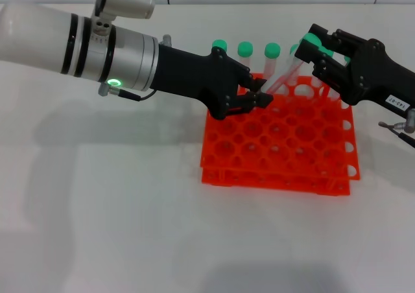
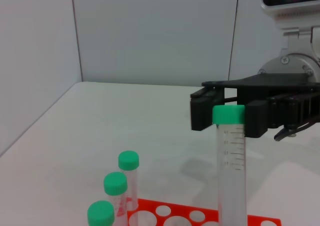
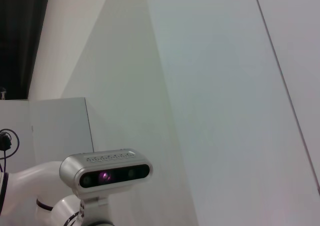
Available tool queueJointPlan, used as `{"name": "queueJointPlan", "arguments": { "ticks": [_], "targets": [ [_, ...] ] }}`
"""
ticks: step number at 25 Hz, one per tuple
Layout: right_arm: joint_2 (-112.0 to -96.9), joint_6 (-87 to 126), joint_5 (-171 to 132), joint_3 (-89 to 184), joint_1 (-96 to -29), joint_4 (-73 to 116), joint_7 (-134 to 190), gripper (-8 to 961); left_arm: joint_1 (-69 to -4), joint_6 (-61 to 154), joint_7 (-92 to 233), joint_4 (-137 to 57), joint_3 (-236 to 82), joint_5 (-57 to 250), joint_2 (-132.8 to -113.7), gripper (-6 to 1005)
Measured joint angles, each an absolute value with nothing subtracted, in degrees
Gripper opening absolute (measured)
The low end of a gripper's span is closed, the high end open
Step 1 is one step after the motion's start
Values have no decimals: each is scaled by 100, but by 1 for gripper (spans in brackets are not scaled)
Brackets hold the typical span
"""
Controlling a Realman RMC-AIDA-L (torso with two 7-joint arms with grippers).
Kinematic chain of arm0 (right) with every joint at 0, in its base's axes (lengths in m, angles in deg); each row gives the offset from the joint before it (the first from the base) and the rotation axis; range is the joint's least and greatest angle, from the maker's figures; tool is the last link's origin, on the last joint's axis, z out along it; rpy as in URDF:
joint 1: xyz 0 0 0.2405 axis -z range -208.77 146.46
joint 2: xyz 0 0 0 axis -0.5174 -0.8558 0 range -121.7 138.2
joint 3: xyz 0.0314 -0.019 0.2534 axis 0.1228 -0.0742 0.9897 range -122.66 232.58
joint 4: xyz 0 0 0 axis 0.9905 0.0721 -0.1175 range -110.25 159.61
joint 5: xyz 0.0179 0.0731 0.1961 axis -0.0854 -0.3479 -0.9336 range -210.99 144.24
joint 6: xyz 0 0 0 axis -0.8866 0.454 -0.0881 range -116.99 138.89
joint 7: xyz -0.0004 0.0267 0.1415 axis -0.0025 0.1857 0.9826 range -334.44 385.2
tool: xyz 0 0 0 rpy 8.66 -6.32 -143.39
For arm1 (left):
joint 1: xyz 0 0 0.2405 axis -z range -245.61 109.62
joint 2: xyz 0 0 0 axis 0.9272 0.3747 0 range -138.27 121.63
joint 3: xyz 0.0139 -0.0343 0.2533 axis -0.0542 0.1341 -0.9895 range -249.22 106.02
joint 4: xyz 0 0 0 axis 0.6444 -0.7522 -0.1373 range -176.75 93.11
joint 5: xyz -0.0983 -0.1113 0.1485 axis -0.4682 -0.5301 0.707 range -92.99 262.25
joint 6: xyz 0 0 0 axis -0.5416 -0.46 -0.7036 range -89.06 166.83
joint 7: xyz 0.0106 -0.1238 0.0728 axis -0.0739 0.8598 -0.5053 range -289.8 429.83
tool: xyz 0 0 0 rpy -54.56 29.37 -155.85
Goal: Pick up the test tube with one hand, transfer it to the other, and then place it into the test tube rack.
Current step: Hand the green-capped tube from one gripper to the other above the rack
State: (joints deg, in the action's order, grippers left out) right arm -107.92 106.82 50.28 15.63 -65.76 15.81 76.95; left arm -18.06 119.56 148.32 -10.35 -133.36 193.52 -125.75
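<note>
The test tube [image 1: 285, 72] is clear with a green cap and slants over the back of the orange-red test tube rack [image 1: 279, 157]. My right gripper [image 1: 312, 46] is closing on its cap. My left gripper [image 1: 259, 91], on the arm with the green light, is closed around the tube's lower part just above the rack. In the left wrist view the tube [image 2: 232, 176] stands close in front, its cap between the right gripper's fingers, with the rack [image 2: 165, 208] below. The right wrist view shows neither the tube nor the rack.
Other green-capped tubes [image 1: 245, 48] stand in the rack's back row and show in the left wrist view [image 2: 115, 183]. The rack sits on a white table [image 1: 130, 228]. The right wrist view shows a wall and my left wrist camera [image 3: 105, 172].
</note>
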Motion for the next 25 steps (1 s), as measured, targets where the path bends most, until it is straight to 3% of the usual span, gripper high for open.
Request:
{"name": "queueJointPlan", "arguments": {
  "ticks": [8,16,25],
  "targets": [
    [-10773,10689,5039,1555,-6554,1581,7691,263,-1800,11894,14886,-1035,-13358,19348,-12589,192],
    [-10760,10693,5019,1563,-6550,1580,7689,271,-1782,11829,15114,-951,-13381,19372,-12663,191],
    [-10756,10684,5030,1564,-6604,1553,7738,279,-1866,11779,15861,-592,-13657,19469,-12770,282]
  ]
}}
